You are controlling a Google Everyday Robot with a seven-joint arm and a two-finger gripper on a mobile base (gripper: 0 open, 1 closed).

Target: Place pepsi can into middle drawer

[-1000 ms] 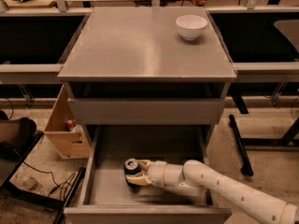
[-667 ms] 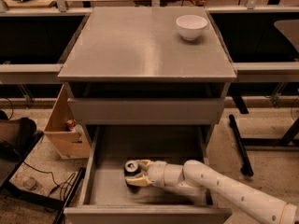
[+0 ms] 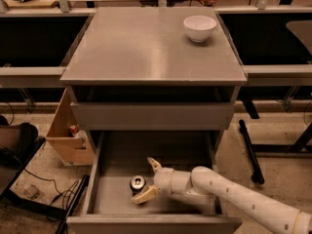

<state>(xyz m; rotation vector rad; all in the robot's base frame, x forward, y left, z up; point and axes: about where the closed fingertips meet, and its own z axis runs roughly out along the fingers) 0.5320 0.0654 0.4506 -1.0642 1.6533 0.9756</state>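
The middle drawer (image 3: 122, 152) is pulled out at the bottom of the grey cabinet. The pepsi can (image 3: 137, 183) stands upright on the drawer floor near the front, its silver top showing. My gripper (image 3: 148, 180) reaches into the drawer from the right on a white arm. It is open, with one finger (image 3: 154, 164) behind the can and the other in front of it. The can sits between the spread fingertips, at their left end.
A white bowl (image 3: 200, 27) sits on the cabinet top at the back right. The upper drawer front (image 3: 151, 115) is closed above the open drawer. A cardboard box (image 3: 66, 135) stands on the floor to the left, and a black stand leg (image 3: 248, 150) lies to the right.
The fingers were partly open around the can before. Now they have spread further apart and the can stands free on the drawer floor.
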